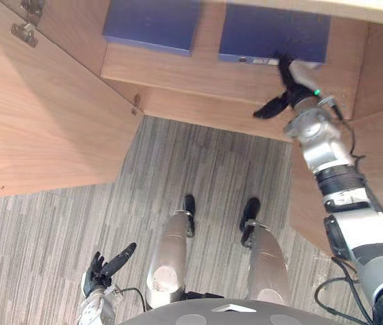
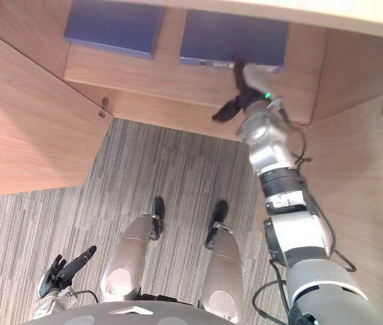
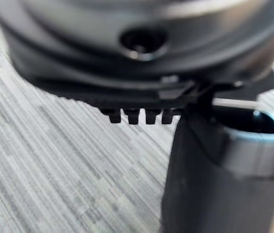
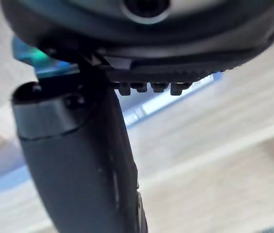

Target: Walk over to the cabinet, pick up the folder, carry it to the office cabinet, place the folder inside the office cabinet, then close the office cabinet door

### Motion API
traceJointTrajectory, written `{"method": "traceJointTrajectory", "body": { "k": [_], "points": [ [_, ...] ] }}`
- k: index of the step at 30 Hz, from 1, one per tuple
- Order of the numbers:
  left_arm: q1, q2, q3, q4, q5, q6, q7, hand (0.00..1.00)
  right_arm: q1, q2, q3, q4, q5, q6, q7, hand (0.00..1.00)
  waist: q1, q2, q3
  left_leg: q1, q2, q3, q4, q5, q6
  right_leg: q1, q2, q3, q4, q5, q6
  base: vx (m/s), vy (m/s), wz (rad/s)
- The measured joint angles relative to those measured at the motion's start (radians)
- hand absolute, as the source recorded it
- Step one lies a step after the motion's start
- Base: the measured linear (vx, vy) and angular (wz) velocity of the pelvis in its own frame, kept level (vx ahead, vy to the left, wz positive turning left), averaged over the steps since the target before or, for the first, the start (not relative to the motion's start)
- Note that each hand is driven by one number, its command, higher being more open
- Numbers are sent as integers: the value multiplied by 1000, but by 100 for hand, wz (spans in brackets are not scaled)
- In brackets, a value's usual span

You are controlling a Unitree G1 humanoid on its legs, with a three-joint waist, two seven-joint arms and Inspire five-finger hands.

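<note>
Folder (image 1: 272, 30) is at the far end on the cabinet shelf (image 1: 177, 71), so starting close. The left hand (image 1: 99, 271) hangs low over the striped floor (image 1: 198, 162), fingers loosely stretched, holding nothing. Further out, the right hand (image 1: 294, 91) reaches up to the shelf with straight fingers on the folder's front edge and the thumb splayed out wide. A second blue folder (image 1: 154, 24) lies beside it to the left, and the wooden door (image 1: 42, 115) stands open.
</note>
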State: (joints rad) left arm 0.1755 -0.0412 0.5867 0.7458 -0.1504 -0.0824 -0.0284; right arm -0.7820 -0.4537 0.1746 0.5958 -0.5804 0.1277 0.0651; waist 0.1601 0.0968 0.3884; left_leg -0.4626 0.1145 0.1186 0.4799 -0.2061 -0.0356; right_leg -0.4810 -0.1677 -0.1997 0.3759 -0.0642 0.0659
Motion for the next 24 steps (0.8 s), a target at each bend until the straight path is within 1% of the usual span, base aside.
{"method": "traceJointTrajectory", "body": {
  "k": [2, 4, 6, 7, 8, 9, 11, 12, 13, 16, 17, 19, 20, 24],
  "points": [
    [2, 0, -10, 1, 0, 1, -4, 100, 52, 10, 13, 0, -1, -9, 17, 100, -3, -4, -18, 27, 0, 0, -27, 8, -2, 27, 4, -6, -24, 3, -2, 83, -35, 1],
    [11, 0, -41, 1, 0, 1, -7, 100, 129, 33, 13, -7, -5, -10, 25, 100, -11, -16, -43, 80, 1, 0, -75, 23, -5, 84, 15, -11, -82, 20, -1, 95, -33, -3],
    [26, -2, -65, 2, 0, 4, -11, 100, 188, 39, 13, -43, -41, -9, 29, 100, -22, -25, -69, 108, 2, 1, -102, 29, -7, 118, 21, -14, -119, 32, -1, 76, -13, -5],
    [37, -3, -84, 11, 0, 12, -21, 100, 245, 41, 13, -104, -89, -11, 29, 100, -28, -33, -97, 134, 3, 11, -127, 35, -8, 147, 29, -11, -161, 48, 1, 66, 1, -14],
    [40, -4, -89, 14, 0, 19, -25, 100, 262, 42, 13, -124, -111, -12, 28, 100, -30, -37, -108, 146, 3, 16, -139, 38, -8, 158, 31, -9, -178, 54, 1, 69, 4, -19],
    [44, -4, -106, 21, 0, 21, -27, 100, 280, 42, 11, -144, -140, -17, 22, 100, -34, -42, -123, 166, 3, 23, -156, 43, -9, 177, 34, -5, -202, 64, 1, 38, 3, -18],
    [50, -5, -145, 42, 1, 22, -31, 100, 310, 42, -6, -163, -224, -35, -27, 100, -37, -48, -158, 208, 2, 33, -186, 51, -8, 223, 42, 3, -254, 85, 3, 24, 3, -17],
    [50, -6, -150, 49, 2, 22, -34, 100, 315, 43, -10, -168, -238, -35, -38, 100, -37, -50, -169, 216, 3, 36, -191, 53, -8, 230, 45, 6, -264, 91, 1, 17, 2, -13],
    [51, -11, -151, 53, 3, 27, -38, 100, 335, 42, -31, -183, -239, -47, -75, 100, -39, -51, -185, 236, 3, 38, -199, 55, -11, 255, 49, 9, -285, 103, 2, 14, 3, -8],
    [66, -10, -167, 58, 5, 29, -40, 100, 377, 44, -38, -183, -236, -56, -109, 100, -42, -53, -224, 262, 2, 43, -216, 58, -16, 288, 53, 12, -319, 119, 2, -5, 10, -5],
    [66, -5, -170, 74, 20, 30, -40, 100, 409, 64, -40, -175, -232, -57, -114, 100, -43, -55, -242, 277, 1, 47, -225, 60, -19, 311, 59, 13, -349, 134, 3, -15, 0, -8],
    [66, 1, -173, 83, 50, 34, -40, 100, 439, 95, -48, -163, -226, -61, -114, 100, -47, -57, -259, 283, 1, 49, -225, 60, -19, 326, 64, 15, -371, 146, 2, -19, -7, -6],
    [64, 6, -179, 92, 82, 38, -38, 100, 467, 131, -49, -134, -194, -67, -114, 100, -52, -61, -278, 283, 2, 53, -225, 60, -19, 333, 66, 17, -390, 157, 1, -18, 0, -11],
    [32, 12, -196, 124, 126, 43, -25, 100, 564, 255, -59, -4, -77, -68, -111, 100, -52, -60, -295, 319, -2, 71, -236, 62, -21, 377, 68, 33, -440, 189, 1, -45, 6, -12]
  ]
}}
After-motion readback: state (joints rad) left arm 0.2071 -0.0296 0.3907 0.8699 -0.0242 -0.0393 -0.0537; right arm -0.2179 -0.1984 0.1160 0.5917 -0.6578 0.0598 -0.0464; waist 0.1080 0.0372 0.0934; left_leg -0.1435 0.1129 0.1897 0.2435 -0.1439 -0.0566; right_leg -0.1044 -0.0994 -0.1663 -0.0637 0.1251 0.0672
